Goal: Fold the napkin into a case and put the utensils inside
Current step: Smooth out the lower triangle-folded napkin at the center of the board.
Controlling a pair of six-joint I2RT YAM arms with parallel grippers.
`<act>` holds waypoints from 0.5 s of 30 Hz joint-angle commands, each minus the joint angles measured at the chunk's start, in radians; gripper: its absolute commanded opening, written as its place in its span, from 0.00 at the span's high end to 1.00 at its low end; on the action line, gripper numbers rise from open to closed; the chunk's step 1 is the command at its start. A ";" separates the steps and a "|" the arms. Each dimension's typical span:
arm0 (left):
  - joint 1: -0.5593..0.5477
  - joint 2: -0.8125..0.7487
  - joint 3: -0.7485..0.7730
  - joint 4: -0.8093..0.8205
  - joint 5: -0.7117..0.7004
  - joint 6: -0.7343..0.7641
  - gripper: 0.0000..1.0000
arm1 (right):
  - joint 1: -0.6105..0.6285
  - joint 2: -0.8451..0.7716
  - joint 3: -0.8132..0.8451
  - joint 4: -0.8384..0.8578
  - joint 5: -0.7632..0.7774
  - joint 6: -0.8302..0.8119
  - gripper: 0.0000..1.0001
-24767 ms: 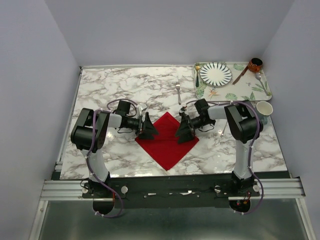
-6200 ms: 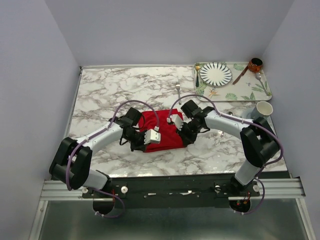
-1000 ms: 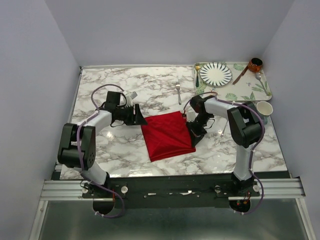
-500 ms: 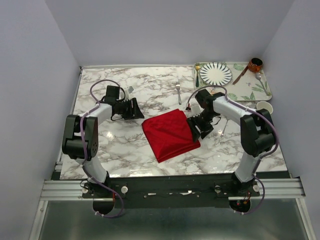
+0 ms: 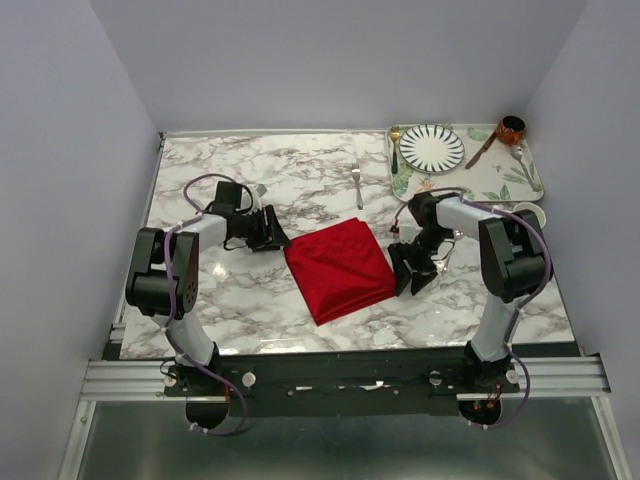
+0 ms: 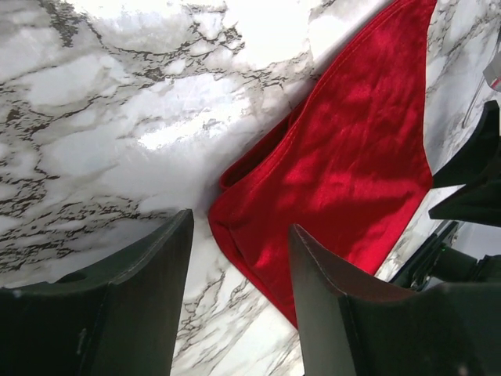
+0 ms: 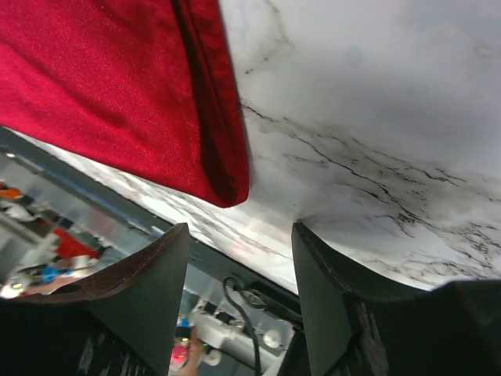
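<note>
Napkin [image 5: 338,268], folded, flat at mid-table [image 5: 225,300]; fork [image 5: 356,183] beyond it, tray [image 5: 492,182] with plate [image 5: 432,148] at far right. Left gripper [image 5: 277,234] and right gripper [image 5: 413,277] flank the napkin, both spread, empty.

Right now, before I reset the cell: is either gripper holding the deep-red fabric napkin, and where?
Nothing is held: the left gripper and right gripper both stand open beside the deep-red fabric napkin.

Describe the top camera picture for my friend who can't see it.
A folded red napkin lies flat on a marble table, between two robot arms. The left gripper and right gripper sit open beside it, holding nothing. A silver fork lies farther back.
</note>
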State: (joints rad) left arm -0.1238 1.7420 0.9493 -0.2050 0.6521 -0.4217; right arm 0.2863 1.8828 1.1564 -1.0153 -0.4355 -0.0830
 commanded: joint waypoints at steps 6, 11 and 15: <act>-0.028 0.063 -0.003 0.085 0.061 -0.043 0.50 | -0.075 0.099 0.019 0.001 -0.221 0.019 0.32; -0.039 0.036 -0.009 0.084 0.052 -0.017 0.62 | -0.088 0.145 0.034 -0.008 -0.296 0.011 0.32; -0.050 -0.019 -0.023 0.055 0.021 0.046 0.75 | -0.088 0.188 0.068 -0.008 -0.315 0.012 0.37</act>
State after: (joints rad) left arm -0.1585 1.7969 0.9493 -0.1379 0.6823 -0.4431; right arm 0.2020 2.0022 1.1831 -1.0611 -0.7067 -0.0536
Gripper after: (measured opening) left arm 0.335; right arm 0.659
